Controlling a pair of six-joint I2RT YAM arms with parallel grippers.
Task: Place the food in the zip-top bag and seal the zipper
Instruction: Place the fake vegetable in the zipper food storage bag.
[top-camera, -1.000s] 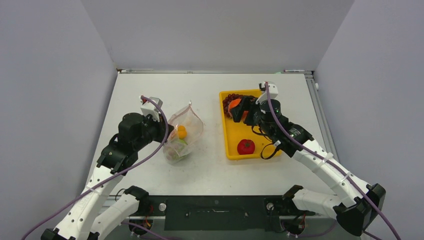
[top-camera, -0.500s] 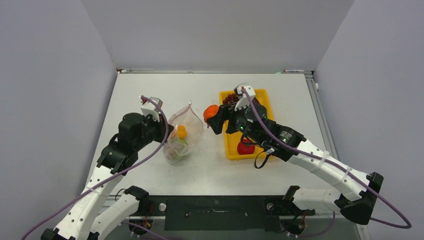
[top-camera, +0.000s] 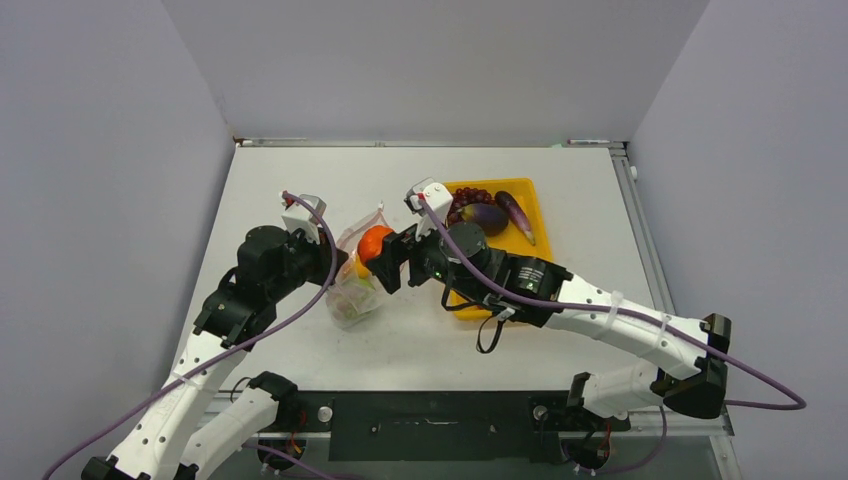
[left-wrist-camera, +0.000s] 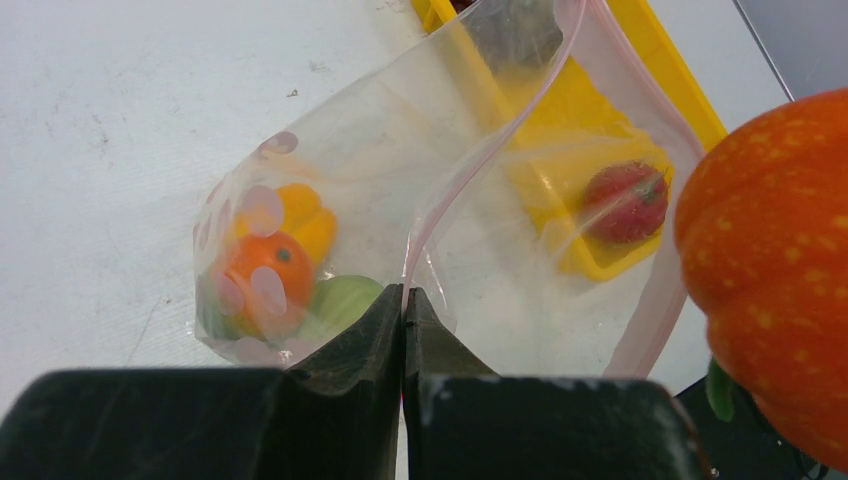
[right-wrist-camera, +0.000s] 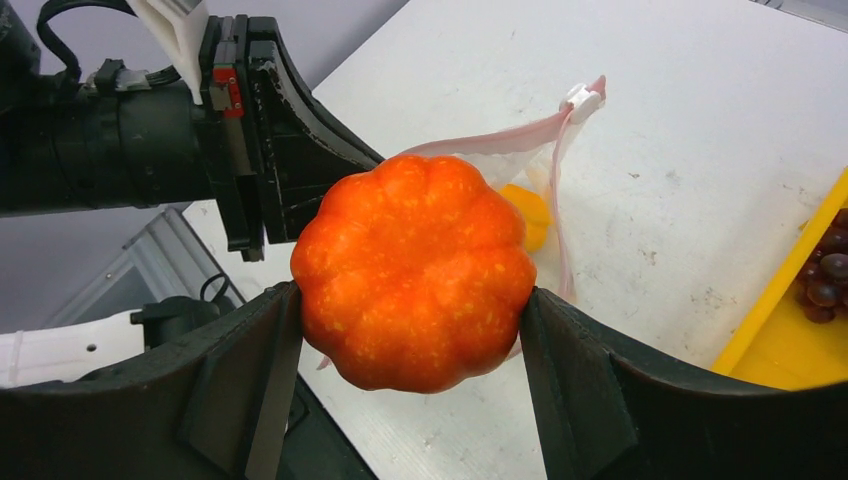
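My right gripper (top-camera: 377, 257) is shut on an orange toy pumpkin (top-camera: 375, 242), also seen in the right wrist view (right-wrist-camera: 412, 270), and holds it over the mouth of the clear zip-top bag (top-camera: 358, 280). My left gripper (left-wrist-camera: 404, 300) is shut on the bag's near edge by the pink-red zipper (left-wrist-camera: 470, 170) and holds the mouth up. The bag (left-wrist-camera: 330, 210) holds an orange fruit (left-wrist-camera: 262, 268), a yellow piece and a green fruit (left-wrist-camera: 342, 300). The dark red grape bunch (top-camera: 465, 198) and two purple eggplants (top-camera: 486, 214) lie in the yellow tray. A red piece (left-wrist-camera: 625, 200) shows through the bag.
The yellow tray (top-camera: 533, 205) stands right of the bag at mid table. My right arm reaches across its near part. Grey walls close in the table on three sides.
My right gripper has carried the orange pumpkin leftward from the yellow tray to just over the bag's mouth. The left gripper has held the bag still.
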